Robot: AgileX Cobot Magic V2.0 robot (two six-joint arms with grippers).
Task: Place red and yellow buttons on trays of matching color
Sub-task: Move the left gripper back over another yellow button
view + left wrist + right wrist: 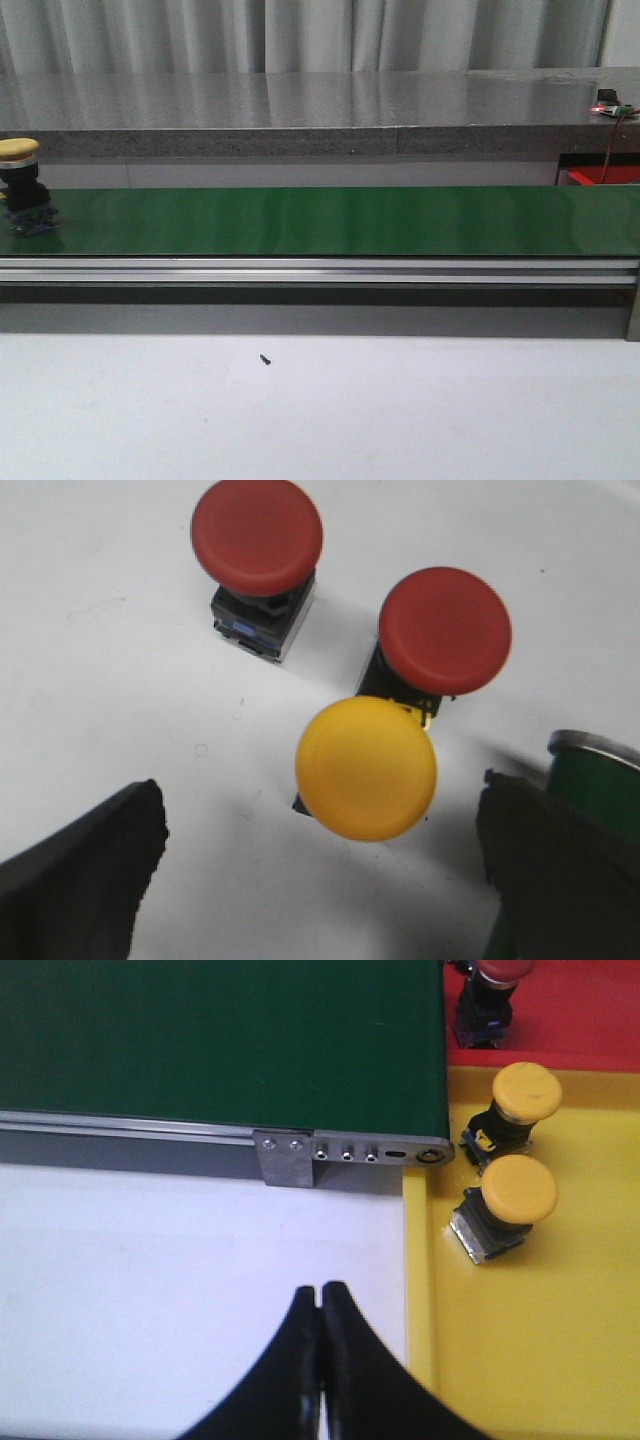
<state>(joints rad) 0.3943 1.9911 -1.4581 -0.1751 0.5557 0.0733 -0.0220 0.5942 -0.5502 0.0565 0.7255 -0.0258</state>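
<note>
While one yellow button (20, 185) stood on the green conveyor belt (320, 220) at its left end, two more (526, 1189) (528, 1092) rested in the yellow tray (540, 1340) beside the belt's other end, next to the red tray (590, 1015). Beyond the belt, the left gripper (320, 870) hovered wide apart, empty, over a yellow button (366, 768) and two red buttons (257, 535) (445, 630). The right gripper (320, 1360) was closed, empty.

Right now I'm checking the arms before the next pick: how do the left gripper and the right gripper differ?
The left gripper is open, fingers wide apart; the right gripper is shut, fingertips touching. The left gripper hangs above a yellow button and two red buttons; the right gripper hangs over bare white table beside the yellow tray. Both hold nothing and have black fingers.
</note>
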